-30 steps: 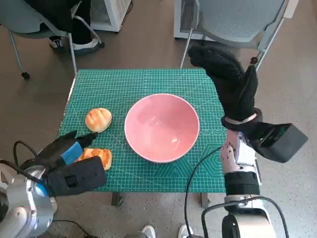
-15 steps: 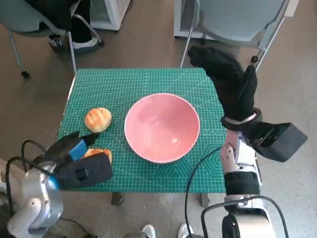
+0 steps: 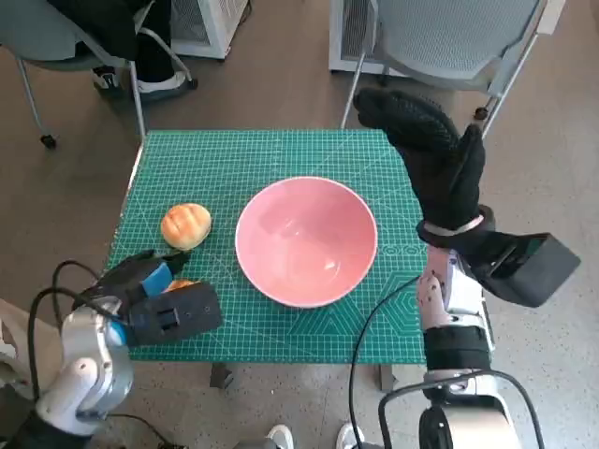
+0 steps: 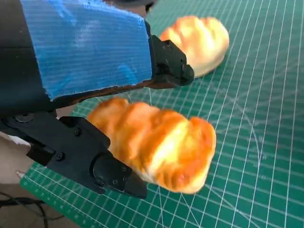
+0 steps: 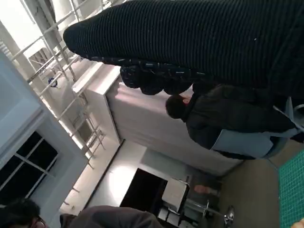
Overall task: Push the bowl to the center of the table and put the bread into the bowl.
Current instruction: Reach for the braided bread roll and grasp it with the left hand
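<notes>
My black left hand with the blue tape on its back [image 3: 150,276] is reaching over the near left corner of the small table with the green grid mat [image 3: 281,154]. I am putting it there because I want the soft golden bread roll [image 4: 156,145] that is lying under it. My black fingers [image 4: 111,175] are sitting on both sides of this roll. I cannot tell if they are squeezing it or only touching it.

A second round golden bun [image 3: 185,225] is lying on the mat a little farther away, just past my fingers.

The big pink round bowl [image 3: 306,240] is sitting empty about in the middle of the mat, so I think the pushing is done.

My right hand in the black knitted glove [image 3: 435,159] is held up flat beside the bowl's right rim, fingers straight and together, holding nothing.
</notes>
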### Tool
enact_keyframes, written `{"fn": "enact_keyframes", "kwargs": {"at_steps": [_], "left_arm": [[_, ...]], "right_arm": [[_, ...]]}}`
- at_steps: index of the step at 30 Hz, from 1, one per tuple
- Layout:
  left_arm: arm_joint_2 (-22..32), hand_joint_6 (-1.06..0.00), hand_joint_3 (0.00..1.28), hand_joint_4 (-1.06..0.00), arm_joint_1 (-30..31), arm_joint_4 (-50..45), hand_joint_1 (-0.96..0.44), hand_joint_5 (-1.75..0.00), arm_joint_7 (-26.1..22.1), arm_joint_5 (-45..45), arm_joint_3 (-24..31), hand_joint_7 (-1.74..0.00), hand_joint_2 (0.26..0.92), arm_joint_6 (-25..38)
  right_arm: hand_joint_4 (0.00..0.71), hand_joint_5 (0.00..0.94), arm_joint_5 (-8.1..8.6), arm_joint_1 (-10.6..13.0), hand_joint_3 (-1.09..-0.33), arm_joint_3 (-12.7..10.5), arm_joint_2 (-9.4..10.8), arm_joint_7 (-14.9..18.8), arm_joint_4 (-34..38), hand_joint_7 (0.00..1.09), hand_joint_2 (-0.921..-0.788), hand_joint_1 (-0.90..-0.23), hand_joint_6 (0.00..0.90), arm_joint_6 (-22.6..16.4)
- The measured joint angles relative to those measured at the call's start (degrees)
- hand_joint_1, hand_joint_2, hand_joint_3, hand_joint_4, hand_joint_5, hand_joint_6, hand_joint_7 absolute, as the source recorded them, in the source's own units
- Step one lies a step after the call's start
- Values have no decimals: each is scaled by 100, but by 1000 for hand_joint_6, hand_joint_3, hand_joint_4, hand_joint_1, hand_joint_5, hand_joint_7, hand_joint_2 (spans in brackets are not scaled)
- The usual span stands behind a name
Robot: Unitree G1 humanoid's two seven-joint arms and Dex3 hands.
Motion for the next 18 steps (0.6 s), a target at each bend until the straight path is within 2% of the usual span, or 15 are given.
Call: {"fn": "enact_keyframes", "kwargs": {"at_steps": [11, 15, 17, 18], "left_arm": [[-118, -324, 3, -156, -197, 367, -182, -7, -73, 127, -65, -7, 729, -31], [-163, -362, 3, -197, -220, 465, -101, -21, -78, 148, -86, -22, 730, -61], [-187, -416, 7, -334, -221, 517, -47, -70, -77, 154, -94, -41, 740, -71], [-192, -499, 14, -427, -219, 532, 40, -277, -73, 162, -97, -97, 769, -81]], "right_arm": [[112, 1, 7, 4, -920, 3, -1, 1, -10, 162, -921, -708, 143, 16], [112, 1, 9, 9, -920, 7, -1, 1, -41, 168, -921, -708, 140, 18], [112, 1, 10, 13, -920, 14, -2, 1, -60, 170, -921, -708, 139, 20], [112, 1, 11, 16, -920, 17, -2, 1, -69, 171, -921, -708, 138, 22]]}}
